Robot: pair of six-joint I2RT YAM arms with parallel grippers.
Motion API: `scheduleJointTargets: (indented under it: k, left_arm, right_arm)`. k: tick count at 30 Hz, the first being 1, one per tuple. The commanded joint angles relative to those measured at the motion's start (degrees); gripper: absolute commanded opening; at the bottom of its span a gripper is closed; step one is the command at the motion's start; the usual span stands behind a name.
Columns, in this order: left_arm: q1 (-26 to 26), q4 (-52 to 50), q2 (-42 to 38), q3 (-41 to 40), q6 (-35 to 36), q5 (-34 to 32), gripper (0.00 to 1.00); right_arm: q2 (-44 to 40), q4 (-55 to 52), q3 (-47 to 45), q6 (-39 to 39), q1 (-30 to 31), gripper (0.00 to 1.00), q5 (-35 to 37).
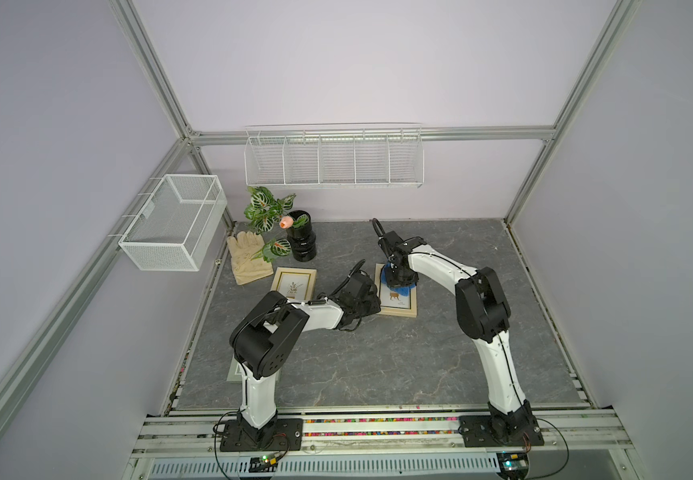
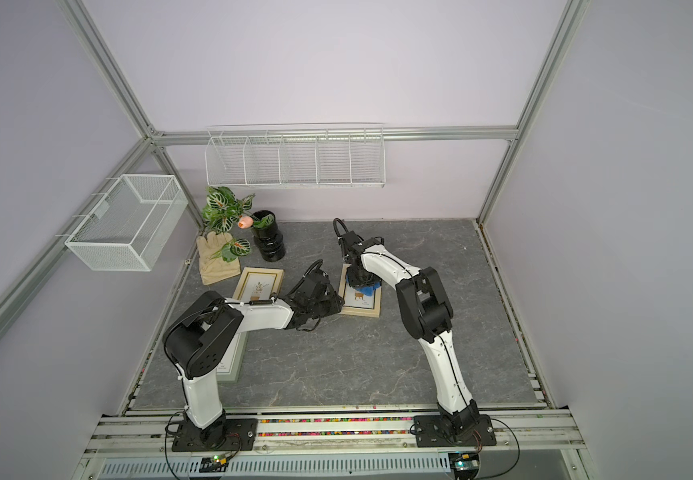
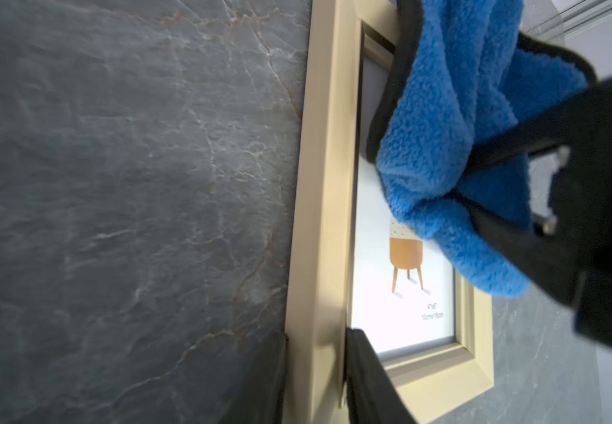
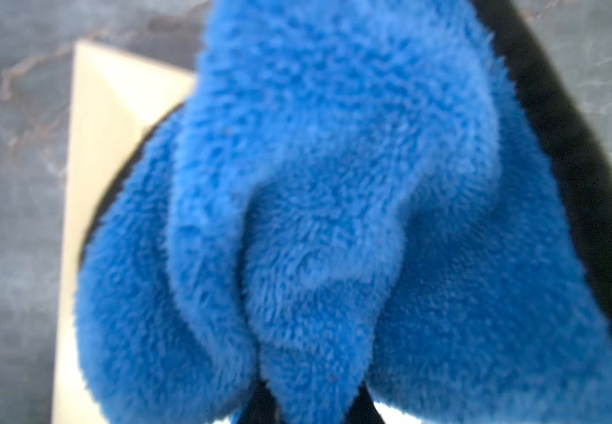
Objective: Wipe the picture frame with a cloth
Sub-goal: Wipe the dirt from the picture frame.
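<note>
A beige wooden picture frame (image 1: pixel 397 312) (image 2: pixel 359 312) with a print of a pot on legs lies flat mid-table. My left gripper (image 1: pixel 374 309) (image 3: pixel 315 367) straddles the frame's left side rail (image 3: pixel 328 183), one finger outside and one on the glass. The plush blue cloth (image 1: pixel 404 289) (image 2: pixel 364 287) (image 3: pixel 440 121) (image 4: pixel 315 183) rests bunched on the frame's far half. My right gripper (image 1: pixel 397 283) (image 3: pixel 455 187) (image 4: pixel 312 403) points down, shut on it. A frame corner (image 4: pixel 113 95) shows beside the cloth.
A second gold-edged frame (image 1: pixel 293 284) (image 2: pixel 258 284) lies left of the first one; a third frame (image 2: pixel 228 365) is partly under the left arm. Beige glove (image 1: pixel 249 257), black vase (image 1: pixel 301 243) with leaves, and wire baskets (image 1: pixel 174 226) (image 1: pixel 332 160) stand at the back left.
</note>
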Motion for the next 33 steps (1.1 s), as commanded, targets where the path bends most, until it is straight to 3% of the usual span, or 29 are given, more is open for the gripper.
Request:
scheduleJointTargets:
  k: [1,5,14,16,22,25,33]
  left_arm:
    - [0.01,-20.98,7.94,-4.84,-1.02,-0.98,0.31]
    - [0.0,-20.98,8.07,-4.74,-0.92,-0.84,0.31]
    - [0.01,-21.55,7.59,-4.89,-1.04,-1.48,0.31]
    - [0.0,-21.56,7.63,-4.85,-1.0,-1.46,0.31]
    - [0.0,-21.62,8.27,-4.53,-1.07,-1.31,0.31]
    - [0.06,-21.77,8.45,-4.3,-0.91,-1.29,0.31]
    - [0.0,-21.85,8.59,-4.26,-0.94,-1.17,0.31]
  right_arm:
    - [-4.84,-0.97,-8.55,1.54,3.16,0.07,-3.07]
    - [-5.63,-0.25,-8.72,1.66,2.98,0.08,-3.38]
    - [8.08,-10.53,14.63,-2.62,-2.17,0.07,2.09]
    - [7.5,-10.57,13.05,-2.77,-2.05,0.06,1.81]
    - [-4.68,-3.02,-6.17,-0.44,0.73,0.07,-0.15]
    - [-7.74,-1.2,-10.68,0.37,0.94,0.07,-0.32]
    - [1.01,-4.62,2.06,-1.81,-4.11,0.07,1.36]
